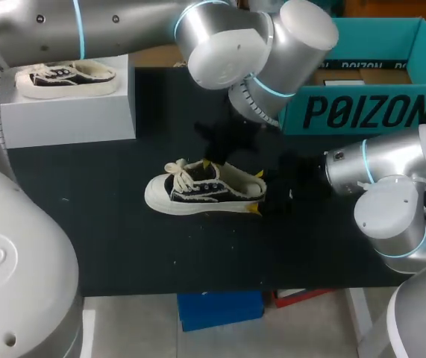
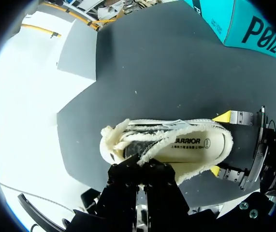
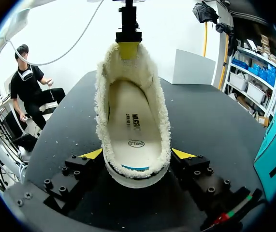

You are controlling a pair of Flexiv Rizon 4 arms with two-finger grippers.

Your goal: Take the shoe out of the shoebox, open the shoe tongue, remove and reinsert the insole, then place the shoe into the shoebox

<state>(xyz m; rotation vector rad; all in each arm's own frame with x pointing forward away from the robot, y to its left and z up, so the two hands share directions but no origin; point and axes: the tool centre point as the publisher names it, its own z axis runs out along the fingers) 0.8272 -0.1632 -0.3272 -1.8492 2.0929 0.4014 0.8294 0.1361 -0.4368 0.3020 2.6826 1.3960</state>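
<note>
Right jaws clamped on shoe (image 3: pixel 133 125) heel; left jaws at tongue (image 3: pixel 127 65), state unclear.

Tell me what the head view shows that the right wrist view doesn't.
Only the head view: a second shoe on a white block. Only the right wrist view: the insole lying inside the shoe. Both: the shoe on the black table, its heel clamped by the right gripper, and the teal shoebox.
</note>
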